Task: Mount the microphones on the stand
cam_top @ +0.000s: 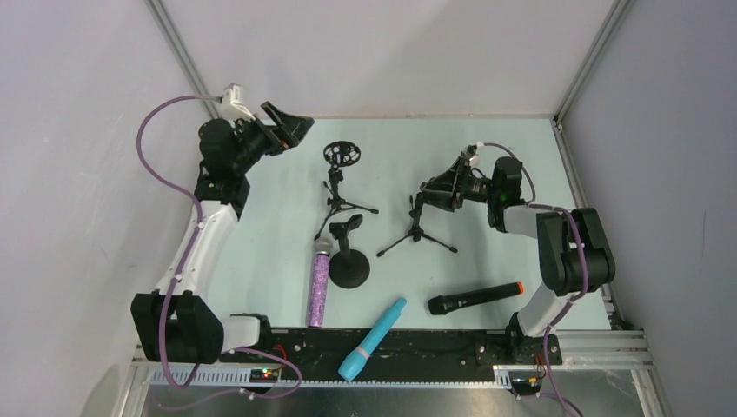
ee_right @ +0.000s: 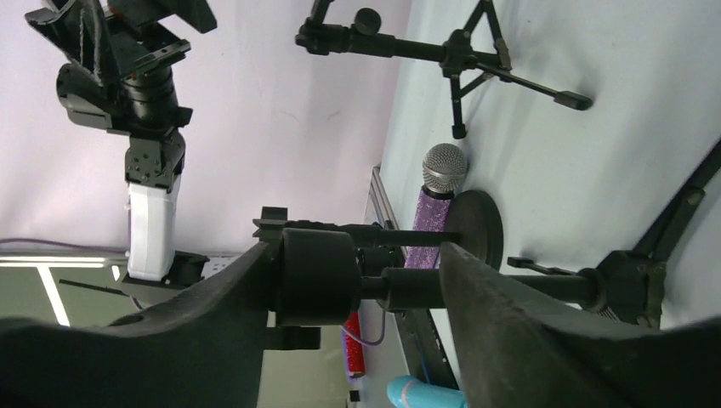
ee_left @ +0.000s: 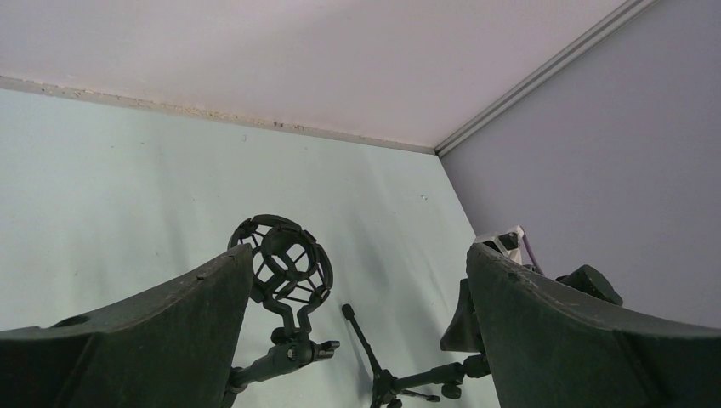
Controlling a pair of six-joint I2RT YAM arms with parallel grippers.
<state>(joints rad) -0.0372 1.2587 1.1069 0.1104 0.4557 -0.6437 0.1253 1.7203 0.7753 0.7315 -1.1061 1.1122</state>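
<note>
The purple glitter microphone (cam_top: 319,285) lies beside a round-base stand (cam_top: 349,265) with a clip. The cyan microphone (cam_top: 373,338) lies at the near edge. The black microphone with the orange ring (cam_top: 474,298) lies to the right. A tripod stand with a shock mount (cam_top: 341,156) stands at the back. My right gripper (cam_top: 432,193) is open at the top of a second tripod stand (cam_top: 417,228); that stand's black cylindrical holder (ee_right: 315,276) sits in the gap between its fingers (ee_right: 357,255). My left gripper (cam_top: 294,124) is open and empty above the back left, facing the shock mount (ee_left: 281,255).
Grey enclosure walls close in the back and both sides. A black rail (cam_top: 434,343) runs along the near edge under the cyan microphone. The tripod legs (cam_top: 439,243) spread over the table's middle. The left arm (ee_right: 144,85) shows in the right wrist view.
</note>
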